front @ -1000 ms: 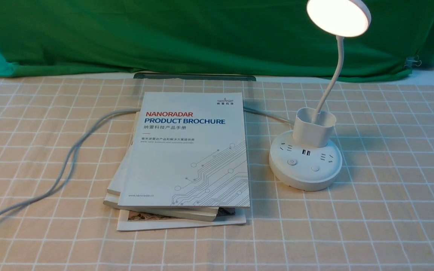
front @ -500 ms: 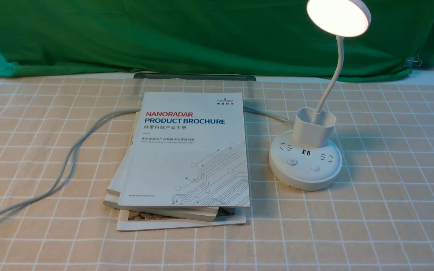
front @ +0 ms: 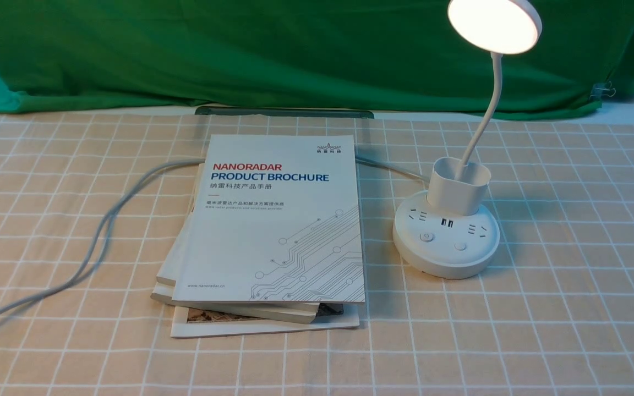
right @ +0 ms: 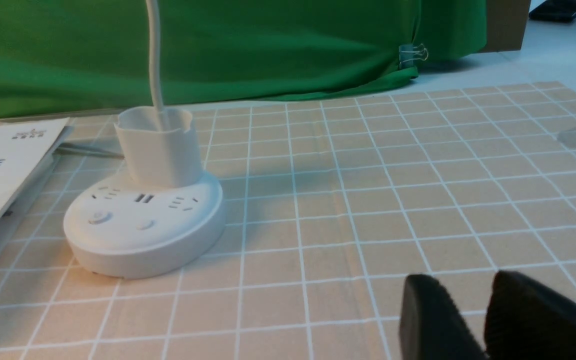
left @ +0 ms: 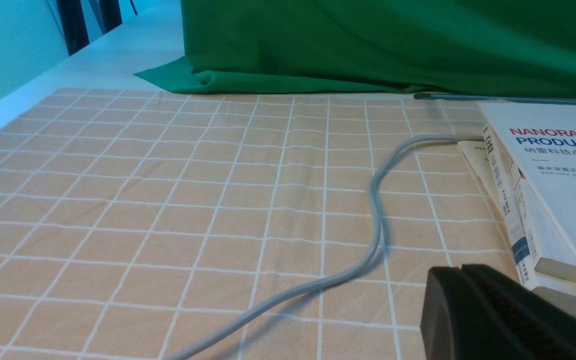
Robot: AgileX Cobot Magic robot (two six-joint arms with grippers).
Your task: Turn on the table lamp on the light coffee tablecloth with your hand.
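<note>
Glowing already, the table lamp (front: pixel 447 242) stands right of the brochure (front: pixel 273 220), nearer the right gripper (right: pixel 475 287), whose fingers are parted and empty! The left gripper (left: pixel 460 272) looks pinched closed. Any further move on the objects probably needs a reach first.

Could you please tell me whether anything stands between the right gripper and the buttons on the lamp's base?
Nothing visible does: only bare tablecloth shows between the right gripper and the lamp's base.
</note>
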